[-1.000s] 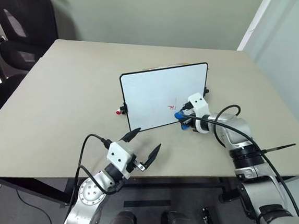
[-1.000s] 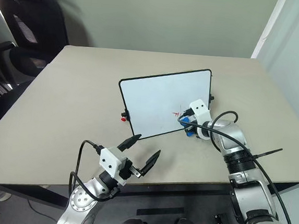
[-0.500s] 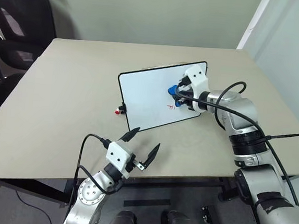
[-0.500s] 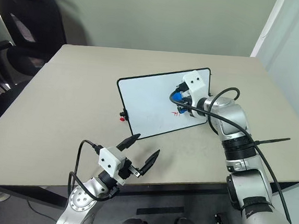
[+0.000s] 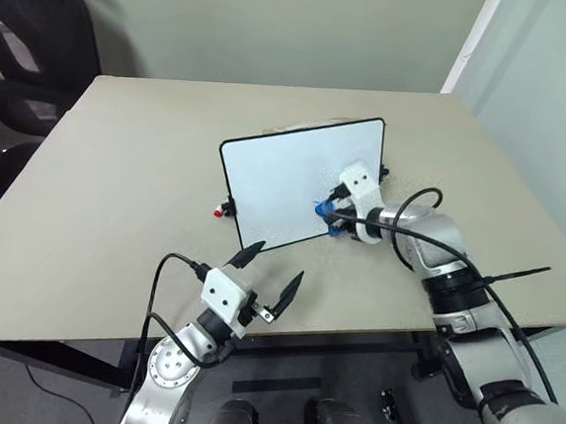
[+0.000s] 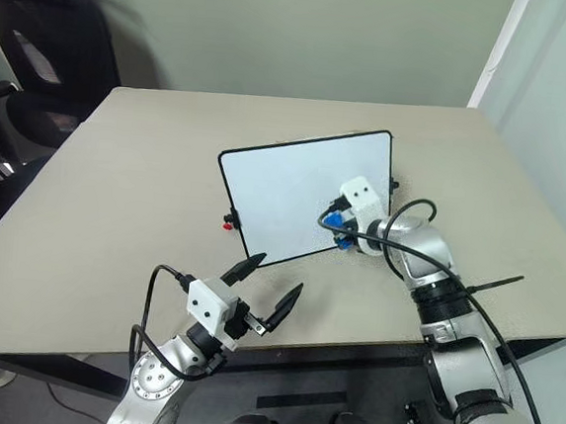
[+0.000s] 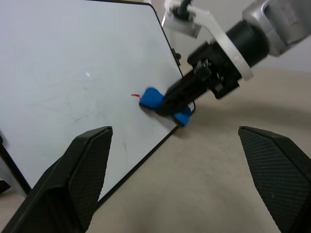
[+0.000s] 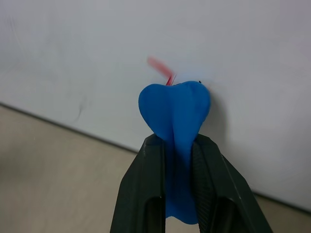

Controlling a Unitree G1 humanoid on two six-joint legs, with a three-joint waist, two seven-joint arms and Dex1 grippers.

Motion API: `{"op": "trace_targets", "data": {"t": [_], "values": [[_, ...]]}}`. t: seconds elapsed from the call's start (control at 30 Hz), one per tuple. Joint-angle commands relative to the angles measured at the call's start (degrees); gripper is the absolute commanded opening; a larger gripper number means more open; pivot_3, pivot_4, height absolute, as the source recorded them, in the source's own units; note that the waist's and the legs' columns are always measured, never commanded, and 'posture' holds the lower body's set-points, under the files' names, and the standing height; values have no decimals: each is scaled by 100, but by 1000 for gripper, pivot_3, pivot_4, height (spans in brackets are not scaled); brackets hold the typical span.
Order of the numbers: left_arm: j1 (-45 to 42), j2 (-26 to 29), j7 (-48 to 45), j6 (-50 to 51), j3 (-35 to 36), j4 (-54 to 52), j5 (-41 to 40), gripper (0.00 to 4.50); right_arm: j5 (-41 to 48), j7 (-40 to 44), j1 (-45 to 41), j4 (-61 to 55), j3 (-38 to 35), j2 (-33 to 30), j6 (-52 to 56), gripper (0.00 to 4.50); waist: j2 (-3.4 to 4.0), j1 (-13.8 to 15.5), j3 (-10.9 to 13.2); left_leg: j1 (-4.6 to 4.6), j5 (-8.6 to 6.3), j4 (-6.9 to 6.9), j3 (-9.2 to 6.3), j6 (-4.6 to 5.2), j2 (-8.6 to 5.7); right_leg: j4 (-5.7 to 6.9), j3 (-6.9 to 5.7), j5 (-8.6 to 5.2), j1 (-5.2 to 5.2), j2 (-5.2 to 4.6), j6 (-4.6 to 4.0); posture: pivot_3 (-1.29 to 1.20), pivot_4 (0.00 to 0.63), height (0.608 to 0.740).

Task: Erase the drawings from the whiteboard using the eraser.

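The whiteboard (image 5: 291, 173) leans up on the table, black-framed. My right gripper (image 8: 177, 141) is shut on the blue eraser (image 8: 175, 109), whose tip presses on the board's lower right part. Of the drawings, a short red stroke (image 8: 161, 68) shows right beside the eraser tip, also seen as a red stroke (image 7: 135, 95) in the left wrist view. The eraser (image 5: 327, 212) and right gripper (image 6: 336, 223) sit near the board's bottom edge. My left gripper (image 5: 272, 270) hovers open and holding nothing over the table's front edge, close to the board.
A small red-tipped cap (image 5: 222, 210) lies by the board's left side. The beige table (image 5: 117, 178) spreads wide around the board. A black office chair (image 5: 28, 61) stands beyond the far left corner. A cable loops off the right wrist.
The right gripper swept the eraser up across the board's right part, then back down to the lower right by the red stroke. The left arm stayed still.
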Motion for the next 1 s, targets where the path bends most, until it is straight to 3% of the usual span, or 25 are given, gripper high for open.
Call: {"op": "trace_targets", "data": {"t": [0.03,0.6,1.0], "values": [[35,20,14,-71,48,-322,-52,4500,-128,-34,-43,30,120,74,0,657,1,1,1,-4,1,0,0,1,0,0,0,0,-6,0,0,0,150,739],[30,46,7,-9,51,-388,-63,4500,-85,-92,-770,-282,-348,36,68,657,4,2,6,-7,4,2,0,3,0,1,0,12,-14,0,-3,0,150,739],[60,35,20,10,18,-431,-53,4500,-334,-20,-110,-79,192,20,149,657,-12,2,-18,9,-3,1,0,-1,1,-1,-1,13,8,0,-1,0,150,739]]}}
